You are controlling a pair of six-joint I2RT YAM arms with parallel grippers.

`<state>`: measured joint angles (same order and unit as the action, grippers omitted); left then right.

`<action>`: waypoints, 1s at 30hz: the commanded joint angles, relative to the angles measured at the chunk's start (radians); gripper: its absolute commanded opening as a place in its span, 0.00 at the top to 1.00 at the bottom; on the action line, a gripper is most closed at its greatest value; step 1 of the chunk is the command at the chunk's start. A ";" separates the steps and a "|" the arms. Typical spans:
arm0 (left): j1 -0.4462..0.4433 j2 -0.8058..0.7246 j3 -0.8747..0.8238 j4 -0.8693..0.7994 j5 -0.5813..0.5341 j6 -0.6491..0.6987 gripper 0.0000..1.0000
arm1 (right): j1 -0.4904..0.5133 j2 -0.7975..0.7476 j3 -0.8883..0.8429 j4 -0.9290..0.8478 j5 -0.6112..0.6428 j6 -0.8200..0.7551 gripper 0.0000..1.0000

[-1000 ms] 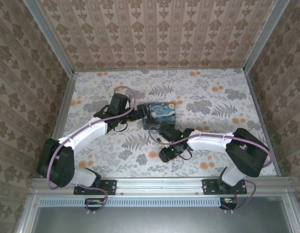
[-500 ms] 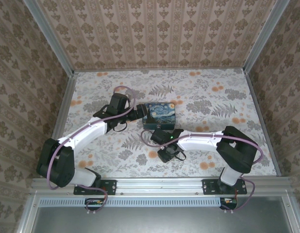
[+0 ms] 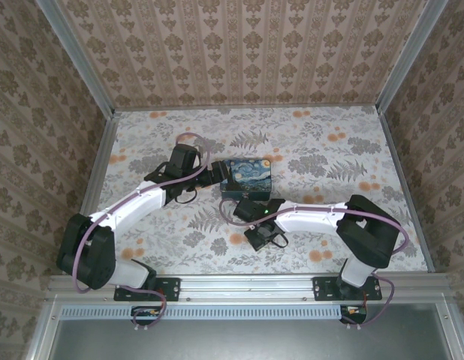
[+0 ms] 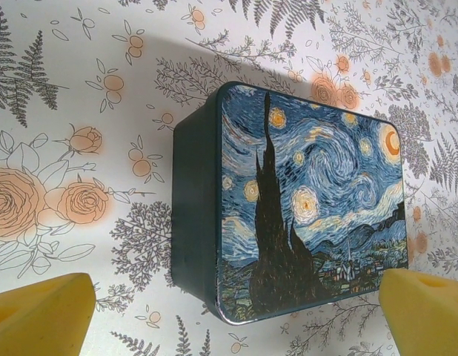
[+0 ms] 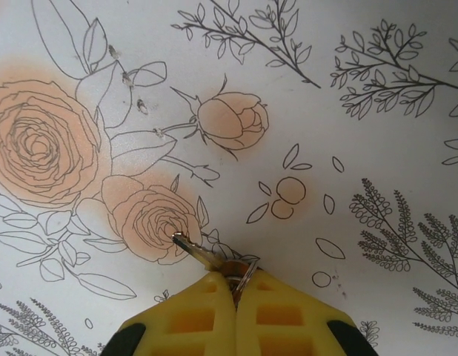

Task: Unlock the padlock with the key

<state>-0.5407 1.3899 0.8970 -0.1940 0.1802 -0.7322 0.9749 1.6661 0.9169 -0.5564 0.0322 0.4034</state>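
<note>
The right fingers [image 5: 214, 315] are clenching together on the head of a small key [image 5: 190, 249]. Its metal blade is sticking out past their tips toward the upper left of the right wrist view, over a printed orange rose; whether its tip is touching the floral counter [image 5: 377, 111] I cannot tell. A thin key ring [image 5: 242, 278] is peeking from the seam between the two yellow pads. The left fingers [image 4: 44, 315] are standing fully spread and gripping nothing, with a dark box [image 4: 310, 200] painted in swirling blue and yellow sitting on the counter just ahead of them. From above, the right arm [image 3: 314, 219] is reaching in and pointing down just in front of the box, while the left arm [image 3: 134, 202] is reaching toward the box's left side.
</note>
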 commanded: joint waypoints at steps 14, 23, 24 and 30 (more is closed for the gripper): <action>0.005 -0.015 -0.014 0.003 0.022 0.012 0.00 | -0.093 -0.221 -0.181 0.168 -0.163 0.126 1.00; 0.004 -0.008 -0.015 0.004 0.021 0.006 0.00 | -0.116 -0.233 -0.193 0.177 -0.176 0.126 1.00; 0.004 -0.008 -0.015 0.005 0.021 0.005 0.00 | -0.116 -0.231 -0.194 0.176 -0.179 0.125 1.00; -0.001 0.000 -0.009 0.008 0.032 0.001 0.00 | -0.128 -0.249 -0.194 0.199 -0.209 0.141 1.00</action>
<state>-0.5411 1.3899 0.8967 -0.1936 0.1894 -0.7330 0.8574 1.4490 0.7353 -0.3794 -0.1444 0.5266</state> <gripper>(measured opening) 0.999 0.067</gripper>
